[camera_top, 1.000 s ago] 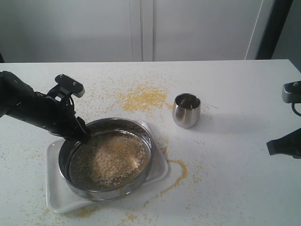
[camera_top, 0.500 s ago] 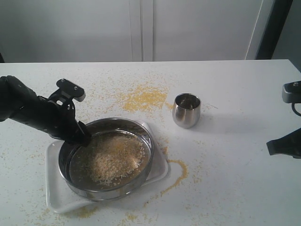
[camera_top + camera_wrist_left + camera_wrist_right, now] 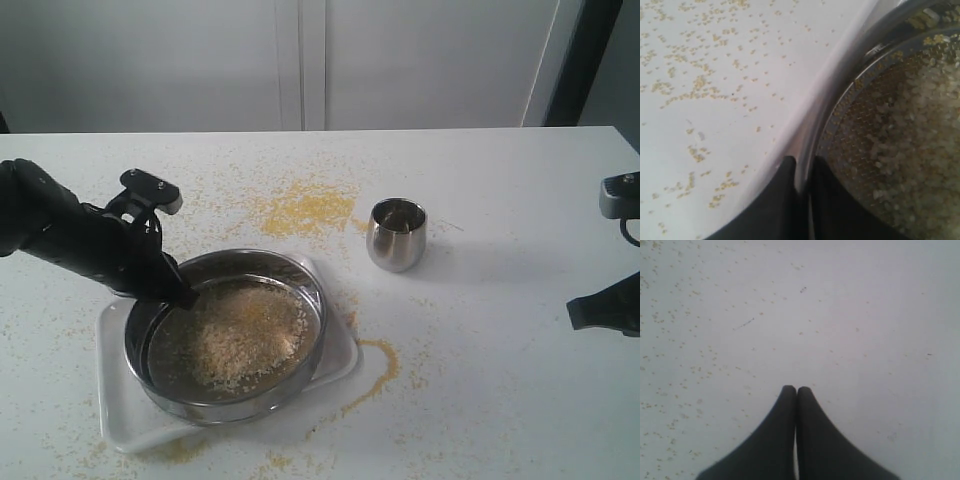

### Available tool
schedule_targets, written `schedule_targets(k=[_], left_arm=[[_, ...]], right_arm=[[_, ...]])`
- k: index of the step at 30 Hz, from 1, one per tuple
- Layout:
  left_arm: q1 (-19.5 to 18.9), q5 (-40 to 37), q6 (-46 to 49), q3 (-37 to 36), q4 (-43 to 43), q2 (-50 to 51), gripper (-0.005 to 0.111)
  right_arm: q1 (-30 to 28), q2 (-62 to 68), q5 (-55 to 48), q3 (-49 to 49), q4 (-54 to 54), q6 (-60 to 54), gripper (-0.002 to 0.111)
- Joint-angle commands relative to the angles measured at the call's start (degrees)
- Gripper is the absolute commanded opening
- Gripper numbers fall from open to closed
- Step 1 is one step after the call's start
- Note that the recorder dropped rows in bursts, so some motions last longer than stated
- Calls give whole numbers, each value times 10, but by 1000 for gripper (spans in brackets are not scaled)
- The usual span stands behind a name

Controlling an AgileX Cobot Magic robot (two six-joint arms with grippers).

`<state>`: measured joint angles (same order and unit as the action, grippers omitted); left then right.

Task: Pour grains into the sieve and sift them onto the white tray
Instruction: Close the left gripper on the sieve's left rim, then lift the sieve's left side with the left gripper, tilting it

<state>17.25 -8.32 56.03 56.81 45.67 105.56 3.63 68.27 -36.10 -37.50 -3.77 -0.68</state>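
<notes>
The left end effector (image 3: 802, 167) has just closed, pinching the sieve (image 3: 235, 408) by its far-left rim. Holding grains (image 3: 245, 335), it sits on the white tray (image 3: 120, 420), ready for shaking. The right end effector (image 3: 796, 389) is pressed together.

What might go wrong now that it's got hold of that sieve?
The left gripper pinches only the thin rim of the sieve, so it might slip when shaken. The sieve nearly covers the tray, so sifted grains may land on the table, where plenty already lie.
</notes>
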Motion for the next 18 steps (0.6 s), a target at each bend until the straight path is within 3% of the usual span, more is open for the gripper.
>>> schedule_targets(k=[1, 11, 18], left_arm=[[0, -36, -38, 0, 3, -5, 0], [-72, -139, -74, 0, 5, -71, 0], [-81, -191, -90, 0, 2, -128, 0]], right_arm=[[-3, -1, 5, 3, 2, -6, 0], [-3, -1, 5, 3, 2, -6, 0], [-3, -1, 5, 3, 2, 2, 0]])
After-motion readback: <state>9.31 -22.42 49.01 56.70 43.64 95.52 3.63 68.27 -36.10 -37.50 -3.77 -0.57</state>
